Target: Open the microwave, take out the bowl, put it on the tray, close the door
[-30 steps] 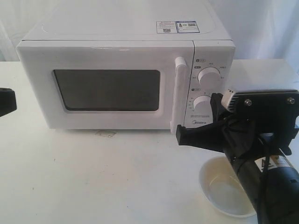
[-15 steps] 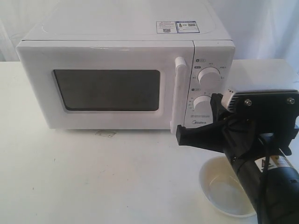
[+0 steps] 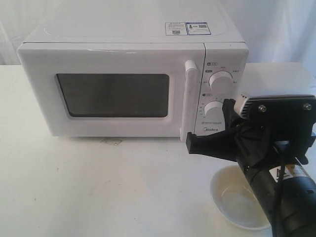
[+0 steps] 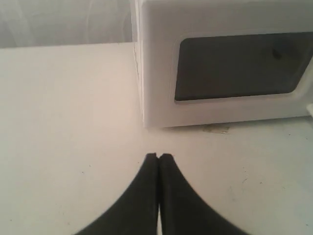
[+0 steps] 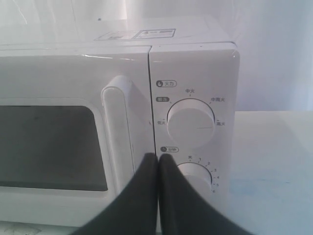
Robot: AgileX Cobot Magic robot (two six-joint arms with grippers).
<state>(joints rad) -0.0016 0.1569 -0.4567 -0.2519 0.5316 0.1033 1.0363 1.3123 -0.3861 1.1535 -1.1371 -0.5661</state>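
Note:
The white microwave (image 3: 133, 29) stands at the back of the table, its door (image 3: 108, 59) shut and the dark window (image 3: 116, 95) showing nothing inside. My right gripper (image 3: 190, 143) is shut and empty, its tips in front of the lower knob. In the right wrist view its fingertips (image 5: 158, 157) lie over the seam between the handle (image 5: 117, 132) and the lower knob (image 5: 195, 178). The cream bowl (image 3: 232, 197) rests on the table at the front right, partly behind my right arm. My left gripper (image 4: 159, 156) is shut, empty, above bare table off the microwave's (image 4: 220, 19) left corner. No tray shows.
The white table (image 3: 98, 187) stretches in front of the microwave, with a small stain (image 3: 111, 141) near its base. A pale curtain (image 3: 276, 29) hangs behind. The two knobs (image 3: 220, 81) sit right of the door.
A black part of my left arm at the exterior view's left edge a second ago has gone out of that view. The right arm, bowl and door have not moved.

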